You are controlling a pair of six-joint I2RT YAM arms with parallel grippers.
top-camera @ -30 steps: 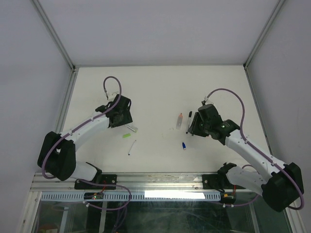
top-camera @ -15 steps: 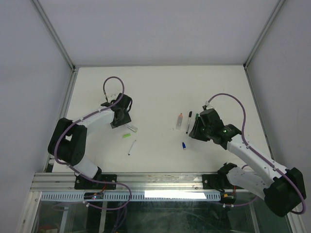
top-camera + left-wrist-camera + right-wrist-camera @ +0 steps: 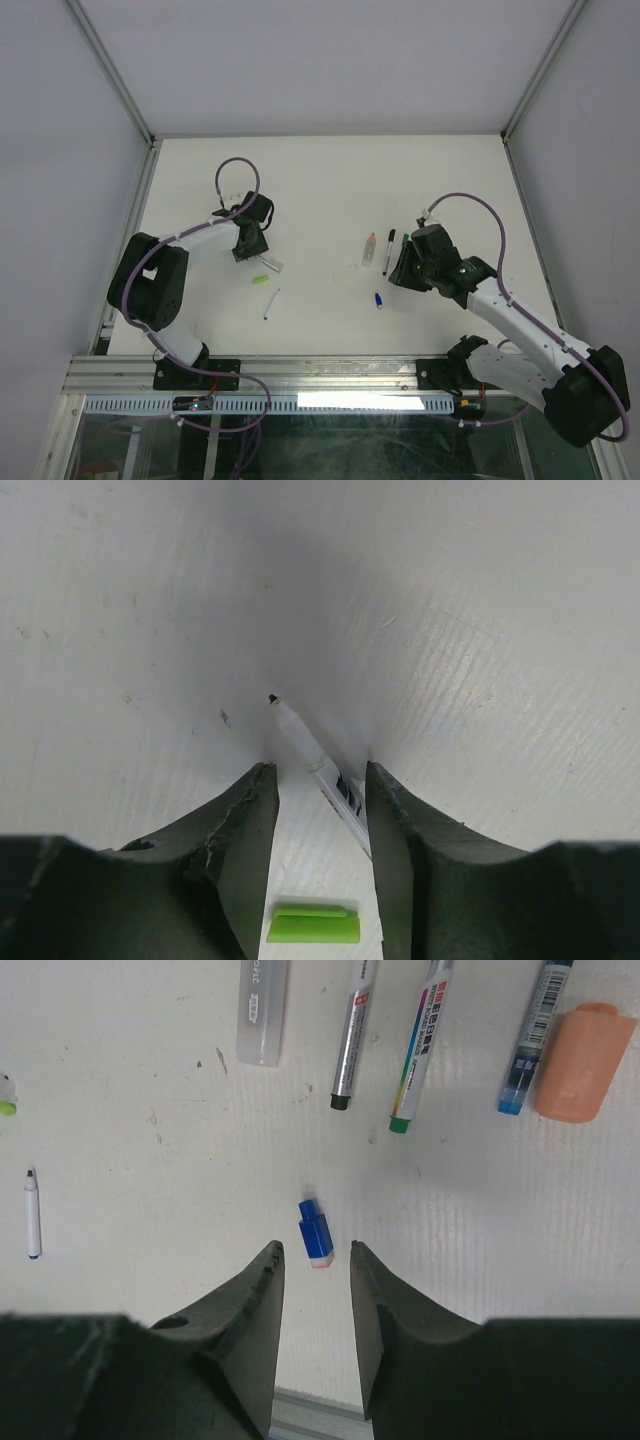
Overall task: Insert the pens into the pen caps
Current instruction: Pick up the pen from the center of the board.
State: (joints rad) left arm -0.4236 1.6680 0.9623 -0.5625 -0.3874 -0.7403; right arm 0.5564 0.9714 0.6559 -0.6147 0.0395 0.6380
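A white pen (image 3: 312, 750) with a dark tip lies on the table between the fingers of my left gripper (image 3: 320, 775). The gripper is open, and the pen's barrel runs against the right finger (image 3: 400, 830). A green pen cap (image 3: 313, 923) lies flat just behind, under the wrist; in the top view this green cap (image 3: 262, 280) lies near another pen (image 3: 271, 303). My right gripper (image 3: 313, 1247) is open and low over the table, with a blue pen cap (image 3: 315, 1232) just ahead of its fingertips. Top view: left gripper (image 3: 252, 250), right gripper (image 3: 398, 272).
Beyond the right gripper lie a black-tipped pen (image 3: 352, 1040), a green-tipped pen (image 3: 418, 1050), a blue-tipped pen (image 3: 530, 1040), a clear barrel (image 3: 262, 1010) and an orange cap (image 3: 580, 1060). A small pen (image 3: 32, 1215) lies far left. The table's near edge (image 3: 320, 1410) runs under the right wrist.
The left arm has folded in and its jaws have narrowed around the pen. The right gripper shifted slightly towards the blue cap, then held still.
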